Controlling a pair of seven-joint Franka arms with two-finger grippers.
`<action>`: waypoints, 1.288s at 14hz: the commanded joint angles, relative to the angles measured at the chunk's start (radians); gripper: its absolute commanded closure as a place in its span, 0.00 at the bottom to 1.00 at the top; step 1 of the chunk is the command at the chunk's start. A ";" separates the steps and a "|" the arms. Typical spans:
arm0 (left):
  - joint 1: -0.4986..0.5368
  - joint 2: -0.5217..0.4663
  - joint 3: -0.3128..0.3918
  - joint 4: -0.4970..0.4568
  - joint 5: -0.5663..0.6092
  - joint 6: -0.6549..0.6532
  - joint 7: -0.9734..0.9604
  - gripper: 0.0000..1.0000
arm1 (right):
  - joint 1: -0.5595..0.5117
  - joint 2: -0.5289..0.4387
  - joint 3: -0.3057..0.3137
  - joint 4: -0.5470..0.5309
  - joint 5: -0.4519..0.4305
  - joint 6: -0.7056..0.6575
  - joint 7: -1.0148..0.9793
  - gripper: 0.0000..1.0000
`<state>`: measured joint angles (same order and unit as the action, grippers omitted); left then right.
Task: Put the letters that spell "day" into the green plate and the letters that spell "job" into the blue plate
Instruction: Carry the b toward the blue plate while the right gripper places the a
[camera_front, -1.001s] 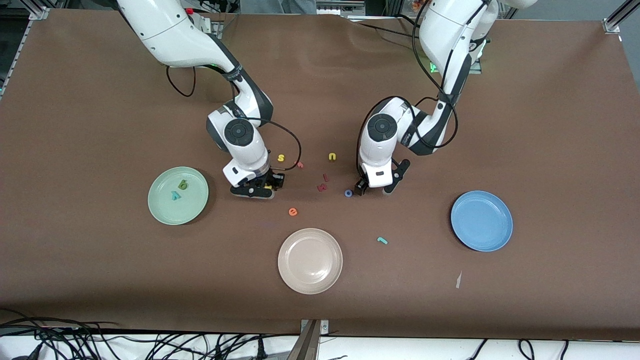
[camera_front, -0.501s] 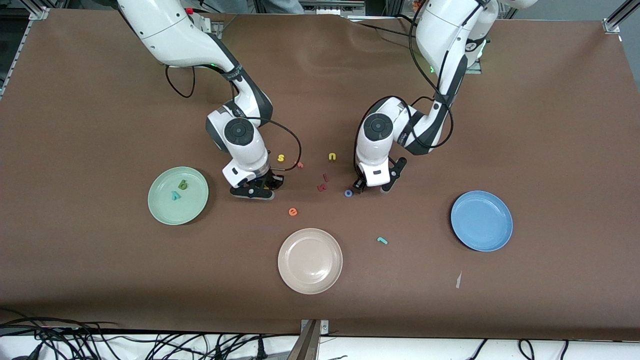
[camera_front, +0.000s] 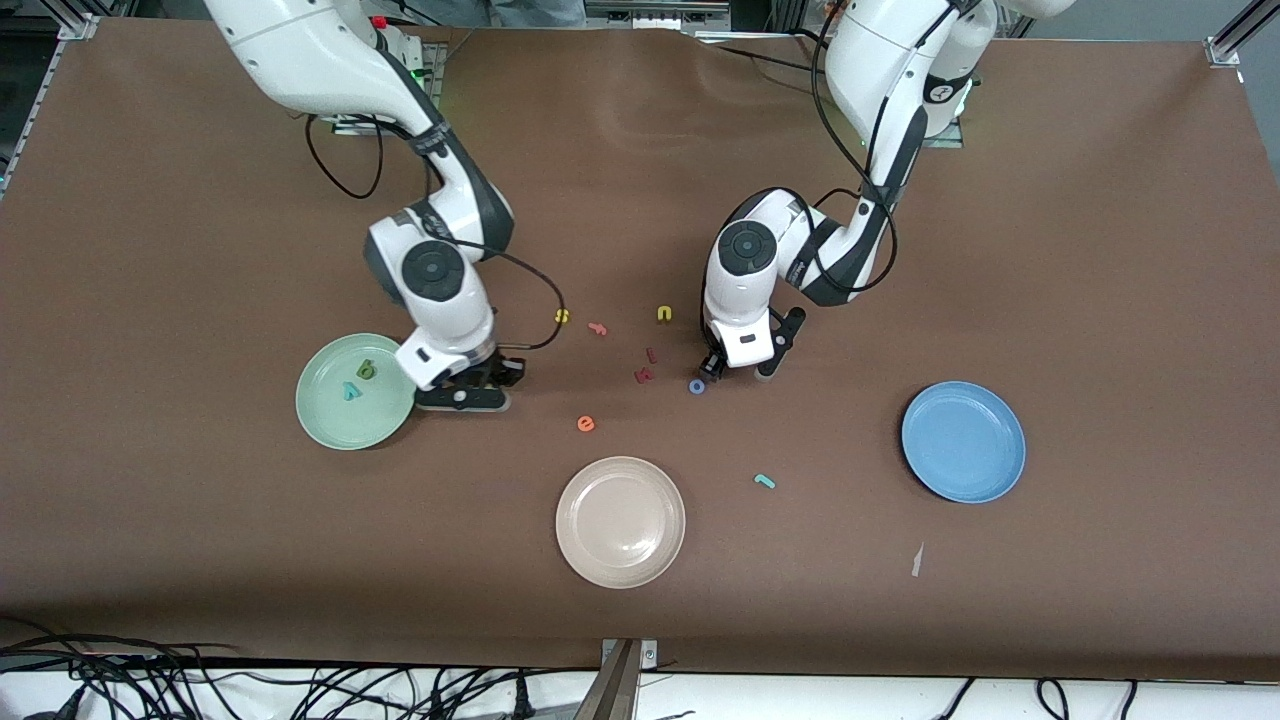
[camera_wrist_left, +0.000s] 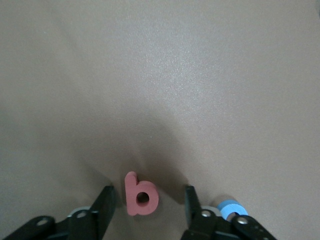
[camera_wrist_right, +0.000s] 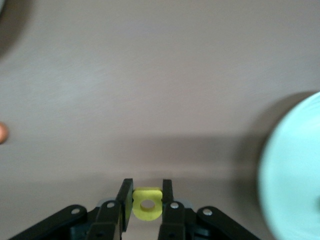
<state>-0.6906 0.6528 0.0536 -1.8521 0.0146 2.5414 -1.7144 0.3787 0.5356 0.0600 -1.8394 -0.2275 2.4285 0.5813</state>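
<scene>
Both arms wear glossy white shells with dark grey joint bands, and each wrist shows a round black cap with a small centre disc. Thin black cables loop loosely along each forearm. The right gripper (camera_wrist_right: 147, 199) and left gripper (camera_wrist_left: 148, 205) are matte black, with small silver screws.

The only readable signs are the small foam letters themselves: a salmon-red foam b (camera_wrist_left: 140, 194) lying on the brown table, a yellow foam s (camera_front: 562, 316), a yellow foam u (camera_front: 664, 314) and an orange foam e (camera_front: 586, 424) there too.
</scene>
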 joint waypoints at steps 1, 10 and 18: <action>-0.010 0.024 0.011 0.021 0.018 -0.004 -0.025 0.51 | -0.076 -0.092 0.009 -0.079 -0.003 -0.031 -0.142 0.76; 0.000 0.002 0.011 0.030 0.031 -0.084 -0.007 1.00 | -0.276 -0.206 0.015 -0.231 0.019 0.001 -0.425 0.20; 0.213 -0.114 0.017 0.160 0.031 -0.456 0.497 1.00 | -0.276 -0.213 0.021 -0.205 0.050 -0.006 -0.408 0.00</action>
<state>-0.5236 0.5755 0.0771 -1.6769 0.0167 2.1532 -1.3504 0.1076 0.3540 0.0711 -2.0374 -0.1961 2.4226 0.1639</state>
